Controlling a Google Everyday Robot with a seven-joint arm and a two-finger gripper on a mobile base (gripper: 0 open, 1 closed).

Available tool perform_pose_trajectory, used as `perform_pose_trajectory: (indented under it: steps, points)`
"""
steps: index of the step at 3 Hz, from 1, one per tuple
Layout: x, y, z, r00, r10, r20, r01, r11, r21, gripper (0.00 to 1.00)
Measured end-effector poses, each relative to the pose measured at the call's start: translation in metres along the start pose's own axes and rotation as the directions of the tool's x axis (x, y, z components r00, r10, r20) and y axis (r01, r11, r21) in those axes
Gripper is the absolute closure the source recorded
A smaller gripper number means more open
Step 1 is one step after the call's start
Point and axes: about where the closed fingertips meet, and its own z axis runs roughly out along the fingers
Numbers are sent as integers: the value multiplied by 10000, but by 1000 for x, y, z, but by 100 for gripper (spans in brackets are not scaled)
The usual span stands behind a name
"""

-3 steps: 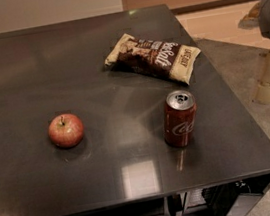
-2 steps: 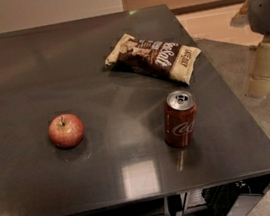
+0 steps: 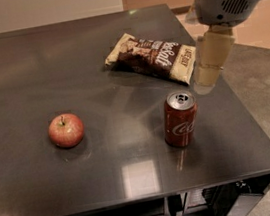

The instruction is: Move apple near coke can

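A small red apple (image 3: pixel 66 130) with a short stem sits on the dark table (image 3: pixel 27 65) at the left. A red coke can (image 3: pixel 179 119) with a silver top stands upright to the right of the apple, about a third of the table's width away. My gripper (image 3: pixel 209 66) hangs from the grey arm at the upper right, above the table's right side, just above and to the right of the can and far from the apple. It holds nothing that I can see.
A brown-and-cream snack bag (image 3: pixel 152 57) lies flat behind the can, next to the gripper. The table's front edge runs along the bottom and its right edge lies just right of the can. Grey floor (image 3: pixel 269 90) is beyond it.
The arm and gripper have moved left from the right edge of the view, in over the table's right side. The apple, can and bag have not moved.
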Motion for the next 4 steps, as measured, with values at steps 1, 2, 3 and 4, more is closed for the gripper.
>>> perform_pose_trajectory:
  steps: [1, 2, 3, 4]
  points:
    - [-48, 1, 11, 9979, -341, 548, 364, 9985, -405, 0]
    - [-85, 8, 29, 9952, -664, 714, 708, 9956, -615, 0]
    - [-110, 21, 55, 9945, -869, 592, 911, 9933, -717, 0]
    - [-133, 32, 81, 9944, -965, 433, 997, 9920, -779, 0]
